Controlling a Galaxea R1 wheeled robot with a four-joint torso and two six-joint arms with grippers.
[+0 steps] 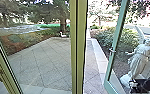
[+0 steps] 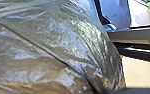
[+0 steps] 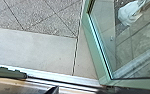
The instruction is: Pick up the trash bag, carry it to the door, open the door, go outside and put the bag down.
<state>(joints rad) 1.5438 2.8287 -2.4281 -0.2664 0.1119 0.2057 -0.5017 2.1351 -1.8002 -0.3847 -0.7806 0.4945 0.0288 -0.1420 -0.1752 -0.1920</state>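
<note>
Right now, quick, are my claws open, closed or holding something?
Left claw: can't tell if open or closed; the trash bag is close to its wrist camera.
Right claw: can't tell if open or closed; near the opened glass door.

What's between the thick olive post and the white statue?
Grey paving, a pale stone border, leafy bushes and the open door's light green frame, in the head view.

Diagonally jointed paving is seen on both sides of an olive-green post and is edged by a planted bed. A pale statue is set near shrubs. Farther off, a green strip, perhaps netting, is overhung by daylit trees.
</note>
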